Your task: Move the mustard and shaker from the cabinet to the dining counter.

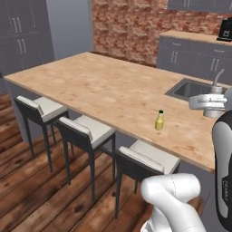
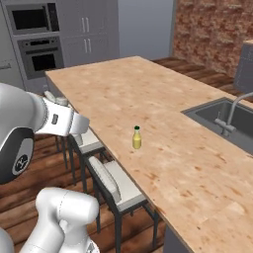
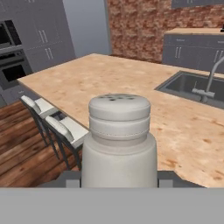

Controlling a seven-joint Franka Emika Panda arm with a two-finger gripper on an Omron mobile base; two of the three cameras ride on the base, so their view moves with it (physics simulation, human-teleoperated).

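Note:
The grey shaker (image 3: 119,140) rises large in the hand view, upright with its perforated rounded top showing. My gripper (image 3: 119,178) is shut on its lower body, with a grey finger (image 3: 70,178) at either side. It hangs above the near edge of the dining counter (image 1: 104,86). The yellow mustard (image 1: 159,120) with its dark cap stands upright near that front edge, also in the right base view as the mustard (image 2: 137,138). Grey wall cabinets (image 1: 199,4) hang over the back counter; I cannot tell which is the task's cabinet.
A dark sink (image 1: 190,88) with a silver faucet (image 2: 230,116) is set in the counter's right part. Three white-cushioned stools (image 1: 88,129) line the near side. A black coffee machine (image 1: 224,29) stands on the back counter. Wall ovens (image 2: 37,39) stand at the left.

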